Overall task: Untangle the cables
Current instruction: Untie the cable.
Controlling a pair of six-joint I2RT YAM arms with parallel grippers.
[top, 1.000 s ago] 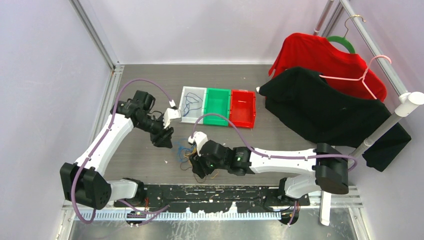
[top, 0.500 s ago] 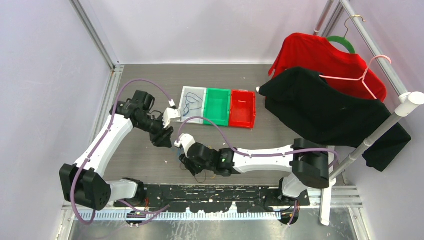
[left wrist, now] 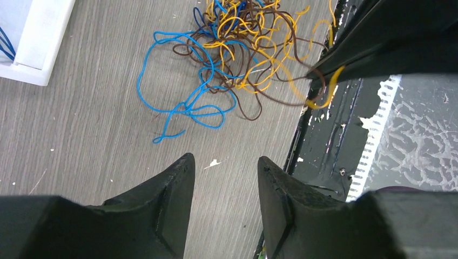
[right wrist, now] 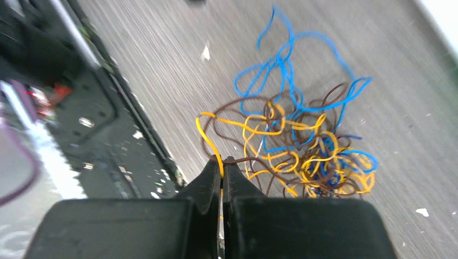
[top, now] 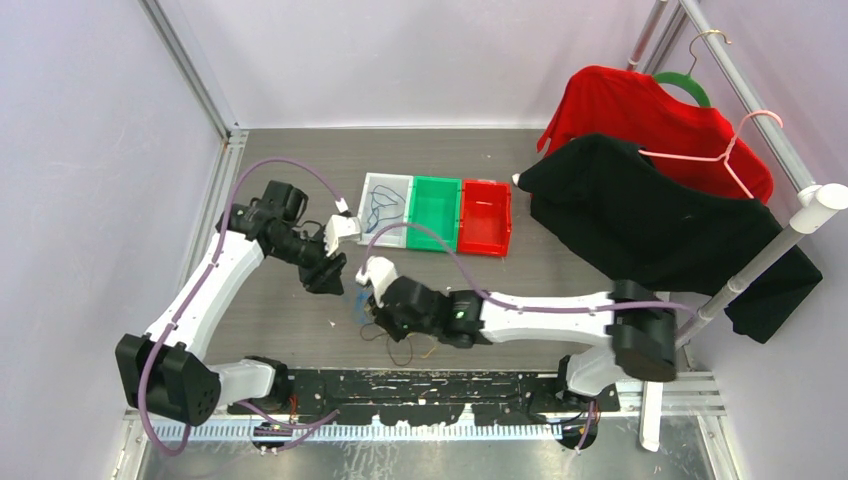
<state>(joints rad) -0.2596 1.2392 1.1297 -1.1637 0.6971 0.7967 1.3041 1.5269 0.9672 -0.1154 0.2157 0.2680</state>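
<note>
We clench a yellow cable (right wrist: pixel 202 132) in our right gripper (right wrist: pixel 222 162) — the tangle (right wrist: pixel 302 151) lies at its two o'clock — left gripper (left wrist: pixel 225 158) released.

cables (left wrist: pixel 237 43) on counter (top: pixel 560 275), near its front edge, in front of a row of three bins (top: pixel 434 210). left end effector (left wrist: pixel 224 162) just behind-left of them, right end effector (right wrist: pixel 222 162) touching their edge. one more cable (top: pixel 378 205) inside leftmost bin (top: pixel 385 241). shirts (top: pixel 640 210) hang far right.

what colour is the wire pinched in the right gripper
Orange-yellow; the wire shows best in the right wrist view.
</note>
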